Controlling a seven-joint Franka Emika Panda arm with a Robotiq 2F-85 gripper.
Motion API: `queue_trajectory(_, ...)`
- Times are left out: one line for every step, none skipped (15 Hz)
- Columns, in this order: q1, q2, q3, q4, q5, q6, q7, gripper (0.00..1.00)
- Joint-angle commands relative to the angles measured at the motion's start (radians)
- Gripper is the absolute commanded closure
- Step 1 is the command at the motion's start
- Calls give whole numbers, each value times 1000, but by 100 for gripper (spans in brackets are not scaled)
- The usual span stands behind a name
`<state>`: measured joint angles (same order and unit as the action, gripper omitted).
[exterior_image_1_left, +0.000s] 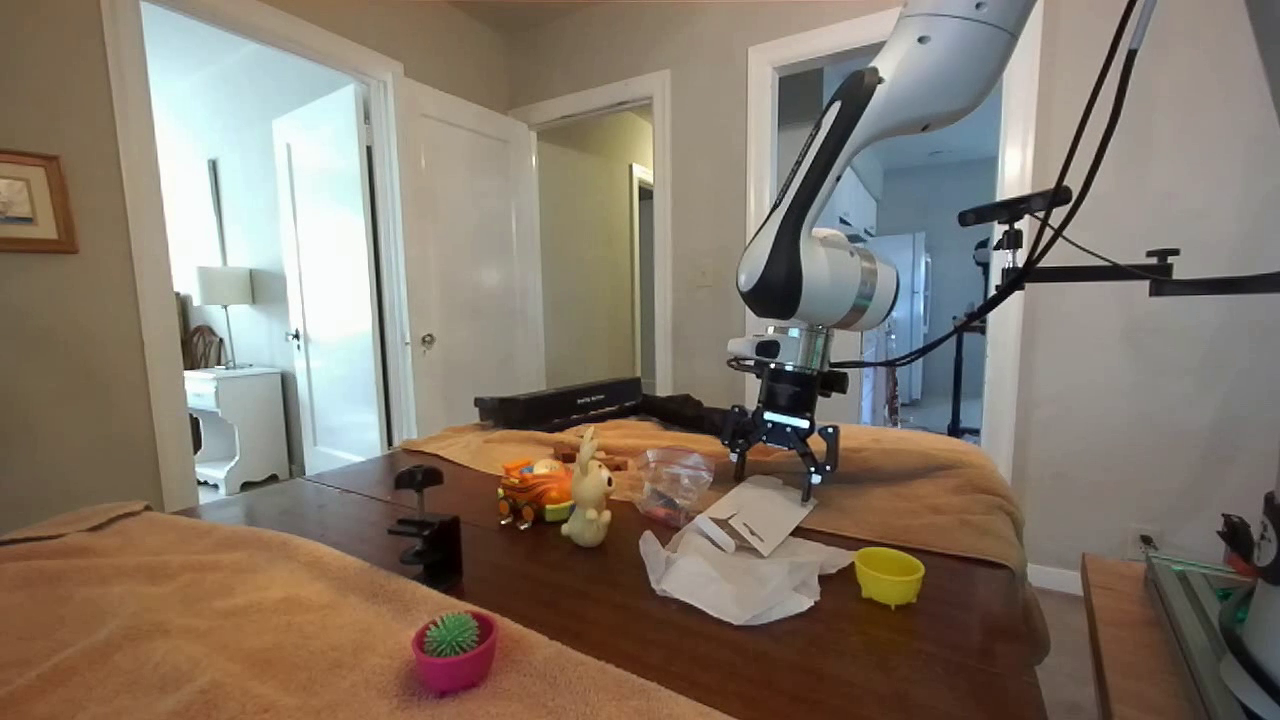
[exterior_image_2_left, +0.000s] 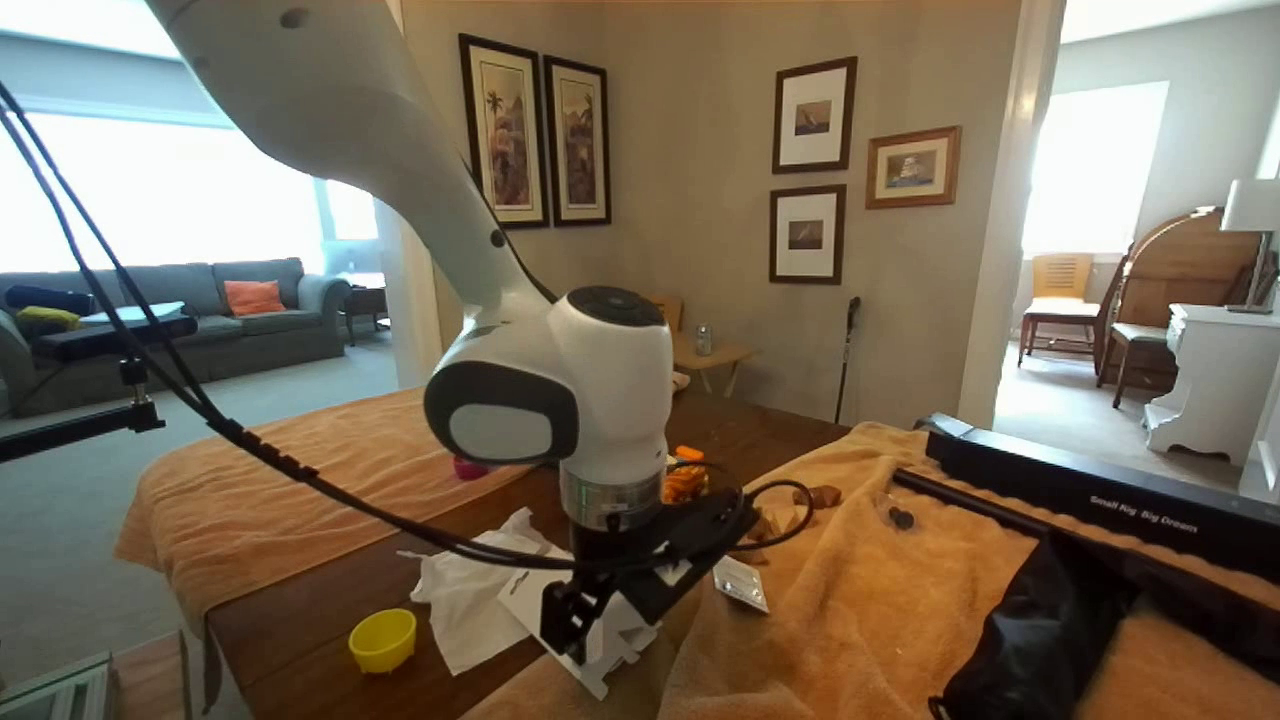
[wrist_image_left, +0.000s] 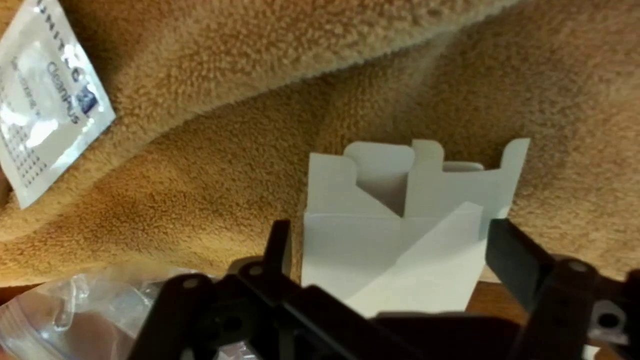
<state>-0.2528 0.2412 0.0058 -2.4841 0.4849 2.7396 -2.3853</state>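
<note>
My gripper (wrist_image_left: 390, 232) stands open, pointing down, with its fingers spread to either side of a white cardboard box (wrist_image_left: 350, 250). The box has loose flaps at its far end and lies partly on the tan towel. Its right edge passes behind the right finger (wrist_image_left: 517, 265); whether they touch I cannot tell. A narrow strip of towel shows between the box and the left finger. In an exterior view the gripper (exterior_image_1_left: 773, 485) is low over the box (exterior_image_1_left: 770, 510), whose near end rests on crumpled white paper (exterior_image_1_left: 740, 585). Nothing is gripped.
A clear plastic bag (exterior_image_1_left: 675, 480) lies beside the box. The rabbit figure (exterior_image_1_left: 588, 500) and orange toy (exterior_image_1_left: 535, 492) stand beyond it. A yellow cup (exterior_image_1_left: 888, 575), silver sachet (wrist_image_left: 50, 100), pink pot (exterior_image_1_left: 455, 665), black clamp (exterior_image_1_left: 430, 540) and long black box (exterior_image_2_left: 1100, 500) surround the area.
</note>
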Motion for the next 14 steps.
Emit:
queue_trajectory(19,10,-30,49,-111,-108,143,0)
queue_trajectory(22,11,-32,58,-130,-128,168,18)
queue_trajectory(23,11,-33,66,-143,-147,185,26)
queue_trajectory(24,12,-33,73,-152,-160,198,34)
queue_trajectory(25,12,-32,79,-159,-173,210,41)
queue_trajectory(25,12,-31,85,-163,-181,219,50)
queue_trajectory(26,12,-31,90,-167,-189,226,56)
queue_trajectory(27,13,-31,92,-168,-190,230,62)
queue_trajectory(29,14,-31,95,-170,-193,236,23)
queue_trajectory(31,14,-31,97,-173,-194,242,24)
queue_trajectory(32,14,-30,97,-174,-195,243,23)
queue_trajectory(34,15,-30,96,-179,-194,247,17)
queue_trajectory(36,14,-30,94,-183,-195,248,10)
queue_trajectory(38,13,-29,91,-190,-198,250,4)
